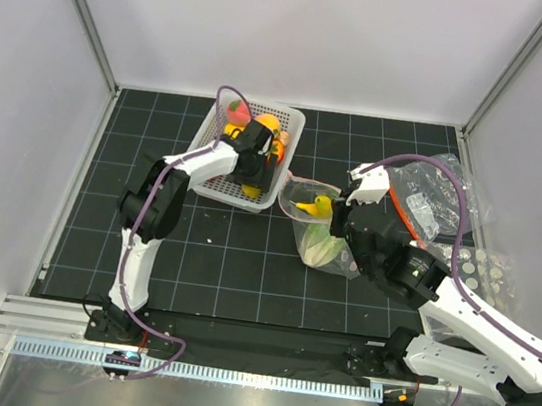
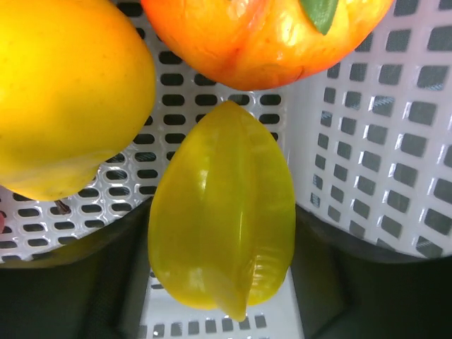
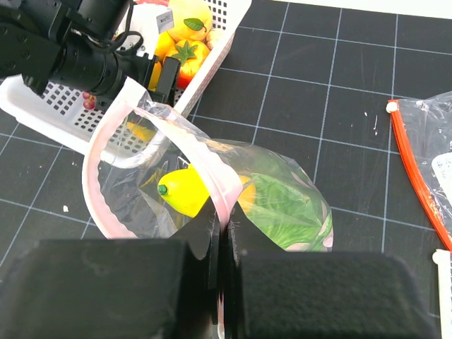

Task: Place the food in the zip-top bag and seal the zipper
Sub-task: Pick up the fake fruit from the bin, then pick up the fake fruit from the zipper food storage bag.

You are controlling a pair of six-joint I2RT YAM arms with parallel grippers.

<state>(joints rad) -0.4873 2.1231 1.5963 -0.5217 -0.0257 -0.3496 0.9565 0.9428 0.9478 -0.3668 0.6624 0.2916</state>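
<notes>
We see the white basket [image 1: 218, 184] of toy food sitting just beside the zip-top bag [image 3: 212, 152], which likely keeps each transfer short. The right gripper [image 3: 220, 236] is pinched tight on the zipper [image 3: 88, 180] rim, apparently to prop the mouth open. A cabbage [image 3: 282, 201] and a banana [image 3: 182, 191] lie inside. The left gripper [image 2: 222, 282] reaches into the basket, its fingers [image 2: 106, 282] wide astride a yellow starfruit [image 2: 222, 212]; we cannot tell whether they touch it.

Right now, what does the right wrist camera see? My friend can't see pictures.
The black right gripper pinches the mouth edge of a clear, crinkly zip-top bag, holding it open with a yellow toy banana and green leafy toy cabbage inside. Behind it, the black left arm reaches into a white plastic basket of toy fruit.
</notes>
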